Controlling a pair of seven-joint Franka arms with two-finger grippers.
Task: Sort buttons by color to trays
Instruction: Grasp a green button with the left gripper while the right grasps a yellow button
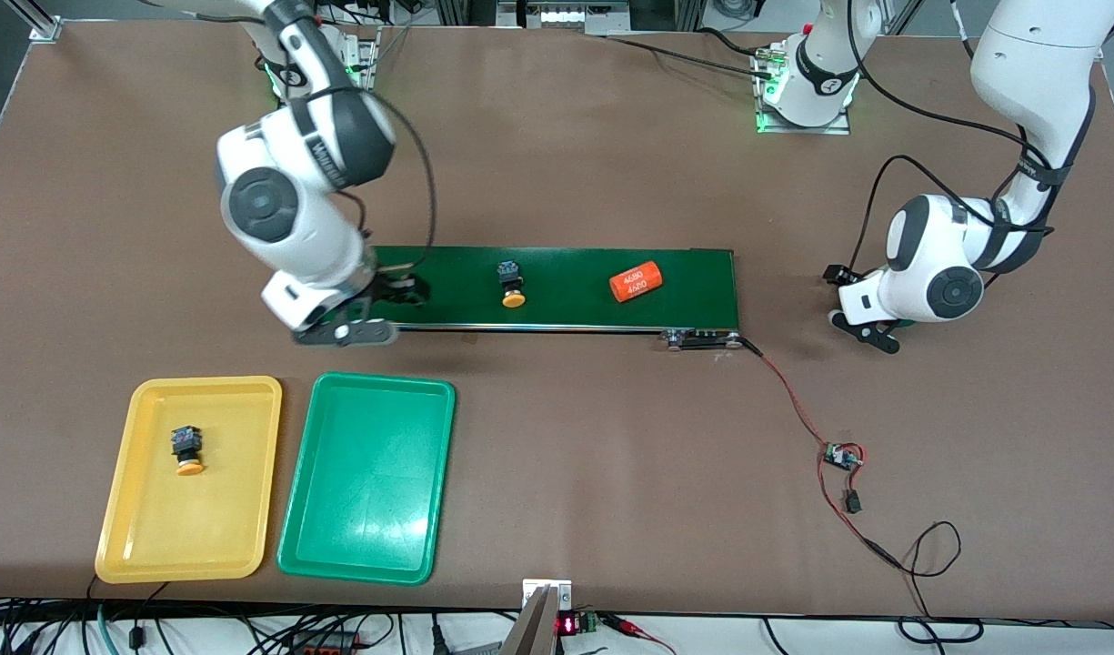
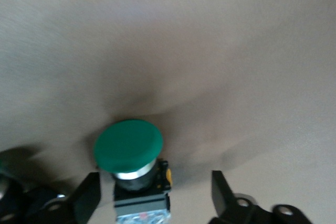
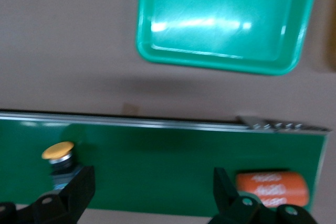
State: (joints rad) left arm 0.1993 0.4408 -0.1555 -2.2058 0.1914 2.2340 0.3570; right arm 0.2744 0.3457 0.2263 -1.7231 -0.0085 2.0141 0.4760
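Observation:
A green-capped button sits on the brown table between the open fingers of my left gripper, apart from one finger; the front view hides it under my left gripper, off the conveyor's end. My right gripper is open and empty over the belt near the right arm's end. A yellow-capped button lies on the belt and also shows in the right wrist view. Another yellow-capped button lies in the yellow tray. The green tray beside it holds nothing and also shows in the right wrist view. A second green-capped button is out of view.
The dark-green conveyor belt crosses the table's middle. An orange numbered cylinder lies on it toward the left arm's end. The same orange cylinder shows in the right wrist view. A red wire and small circuit board lie nearer the front camera.

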